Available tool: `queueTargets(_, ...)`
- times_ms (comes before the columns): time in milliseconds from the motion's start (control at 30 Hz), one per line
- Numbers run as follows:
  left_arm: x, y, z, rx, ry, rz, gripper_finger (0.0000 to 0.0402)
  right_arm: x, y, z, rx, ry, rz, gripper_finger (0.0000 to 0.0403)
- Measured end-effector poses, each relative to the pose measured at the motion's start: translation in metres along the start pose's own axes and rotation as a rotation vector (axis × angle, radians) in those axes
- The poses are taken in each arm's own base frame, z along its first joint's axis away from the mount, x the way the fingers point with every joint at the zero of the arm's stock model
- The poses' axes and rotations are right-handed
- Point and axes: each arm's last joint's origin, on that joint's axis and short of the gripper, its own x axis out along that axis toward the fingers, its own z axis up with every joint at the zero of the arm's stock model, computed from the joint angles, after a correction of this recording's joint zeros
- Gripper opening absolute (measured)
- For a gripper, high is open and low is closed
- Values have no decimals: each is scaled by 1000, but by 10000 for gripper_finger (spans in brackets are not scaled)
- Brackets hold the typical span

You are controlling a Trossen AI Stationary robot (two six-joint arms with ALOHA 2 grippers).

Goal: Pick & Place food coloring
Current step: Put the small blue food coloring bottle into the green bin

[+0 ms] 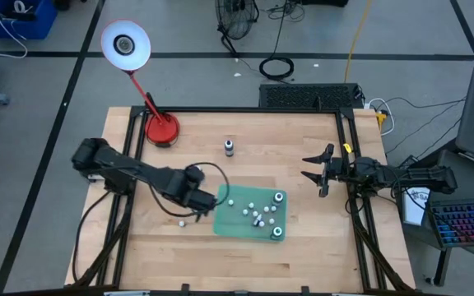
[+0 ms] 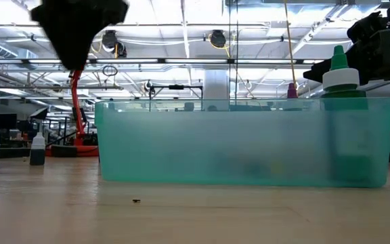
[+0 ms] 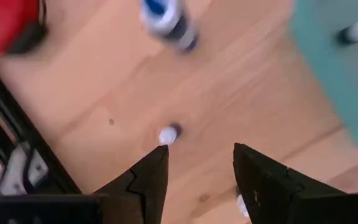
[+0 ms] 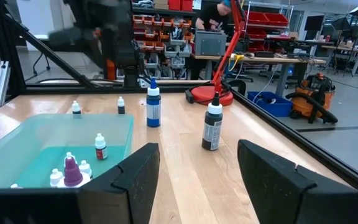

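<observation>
The food coloring bottles are tiny, with white caps. Several stand in the green tray [image 1: 225, 215], and two more [image 1: 182, 220] stand on the wood just left of it. My left gripper [image 1: 197, 205] hovers open above those two, at the tray's left edge. In the left wrist view [image 3: 201, 168] one small bottle [image 3: 168, 134] lies just beyond the fingertips and another [image 3: 241, 206] sits beside one finger. My right gripper [image 1: 309, 167] waits open right of the tray, level, pointing left [image 4: 197, 168]. A dark bottle [image 1: 230, 148] stands alone farther back.
A red lamp base [image 1: 162, 129] sits at the far left of the table, with its stem leaning away. A taller blue bottle [image 4: 153, 102] stands near the left arm. A green bottle with a white cap [image 2: 344, 88] stands in the tray. Black rails [image 1: 348, 140] frame the table.
</observation>
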Motion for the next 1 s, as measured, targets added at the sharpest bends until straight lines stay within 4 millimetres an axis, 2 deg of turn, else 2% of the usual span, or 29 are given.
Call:
queueTargets(133, 17, 18, -8, -74, 26, -20, 182, 0, 0, 0, 0, 0, 0, 207)
queueTargets(300, 45, 26, -12, -84, 76, -111, 182, 0, 0, 0, 0, 0, 0, 204)
queueTargets(533, 80, 43, -10, -115, 184, -41, 182, 0, 0, 0, 0, 0, 0, 207)
queueTargets(767, 98, 47, -4, -98, 215, -81, 182, 0, 0, 0, 0, 0, 0, 205)
queueTargets(1000, 102, 46, 0, -82, 201, -119, 182, 0, 0, 0, 0, 0, -1, 206)
